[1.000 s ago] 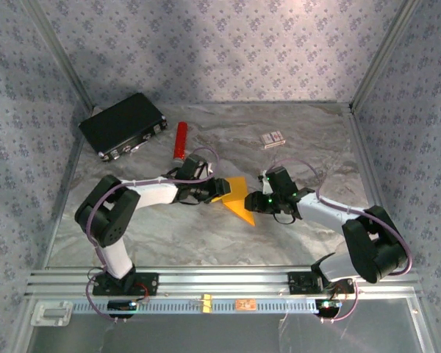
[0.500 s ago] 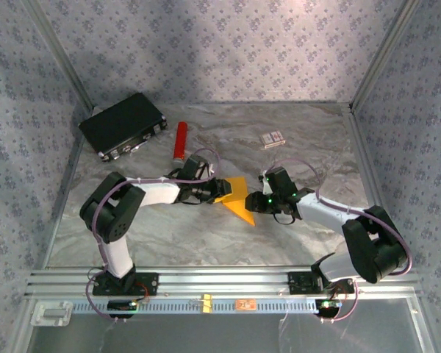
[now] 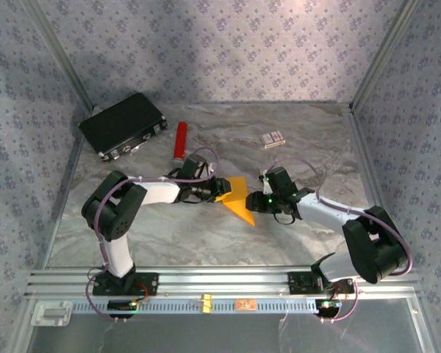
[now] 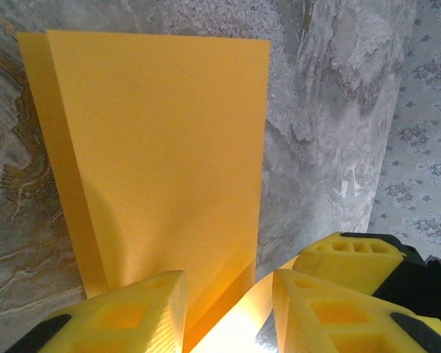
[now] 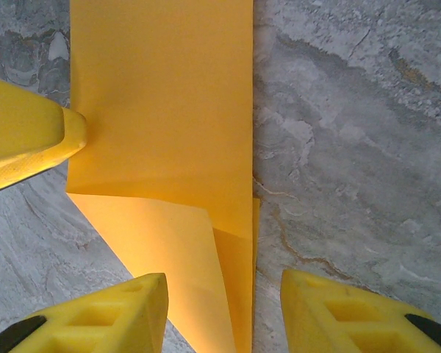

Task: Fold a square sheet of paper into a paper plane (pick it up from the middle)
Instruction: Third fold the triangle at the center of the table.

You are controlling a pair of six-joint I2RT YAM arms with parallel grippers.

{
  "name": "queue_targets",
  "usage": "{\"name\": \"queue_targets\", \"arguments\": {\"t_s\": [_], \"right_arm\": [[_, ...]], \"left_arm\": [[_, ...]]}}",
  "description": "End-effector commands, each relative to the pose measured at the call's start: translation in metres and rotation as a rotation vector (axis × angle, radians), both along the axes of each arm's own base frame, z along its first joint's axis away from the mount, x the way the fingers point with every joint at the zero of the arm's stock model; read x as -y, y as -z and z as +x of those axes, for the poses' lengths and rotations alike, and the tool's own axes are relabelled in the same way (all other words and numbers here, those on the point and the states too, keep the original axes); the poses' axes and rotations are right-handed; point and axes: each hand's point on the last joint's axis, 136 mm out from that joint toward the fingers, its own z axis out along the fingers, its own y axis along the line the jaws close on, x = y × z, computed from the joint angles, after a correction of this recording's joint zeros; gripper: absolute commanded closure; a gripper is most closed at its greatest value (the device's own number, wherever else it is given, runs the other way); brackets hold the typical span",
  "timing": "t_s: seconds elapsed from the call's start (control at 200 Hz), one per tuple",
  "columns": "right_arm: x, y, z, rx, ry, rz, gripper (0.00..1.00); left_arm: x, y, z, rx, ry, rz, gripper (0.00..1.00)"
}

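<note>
The square sheet of paper (image 3: 239,198) lies folded on the marble table, orange-yellow, with a diagonal flap and a point toward the near side. My left gripper (image 3: 220,190) sits at the paper's left edge. In the left wrist view its fingers (image 4: 136,309) stand apart, and a raised, curled paper edge (image 4: 239,312) runs up between them without being pinched. My right gripper (image 3: 259,200) is open at the paper's right side. In the right wrist view it (image 5: 224,309) straddles the folded flap (image 5: 169,250), and a left gripper fingertip (image 5: 29,140) touches the paper's edge.
A black case (image 3: 123,123) lies at the back left, with a red cylinder (image 3: 181,140) beside it. A small white-and-red box (image 3: 273,139) sits at the back centre. Metal frame posts and patterned walls enclose the table.
The left gripper's jaws have narrowed around the paper's edge and the left arm's elbow has shifted slightly right. The paper and the right arm have stayed put.
</note>
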Motion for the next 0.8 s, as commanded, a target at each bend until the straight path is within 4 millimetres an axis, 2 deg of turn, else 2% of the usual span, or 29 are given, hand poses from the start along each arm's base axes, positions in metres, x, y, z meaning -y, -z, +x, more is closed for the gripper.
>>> {"name": "queue_targets", "arguments": {"t_s": [0.0,0.27,0.535,0.795], "right_arm": [[0.003,-0.002,-0.004,0.005,-0.006,-0.021,0.54],[0.003,-0.003,-0.003,0.010,-0.003,-0.020,0.54],[0.002,-0.003,-0.003,0.009,-0.006,-0.019,0.54],[0.002,-0.002,-0.003,0.007,-0.004,-0.019,0.54]], "left_arm": [[-0.003,0.001,0.001,0.004,-0.003,0.012,0.63],[-0.020,-0.002,0.001,0.045,-0.019,0.111,0.58],[-0.015,0.005,-0.001,0.015,-0.007,0.102,0.55],[-0.024,0.006,-0.002,0.025,-0.021,0.152,0.51]]}}
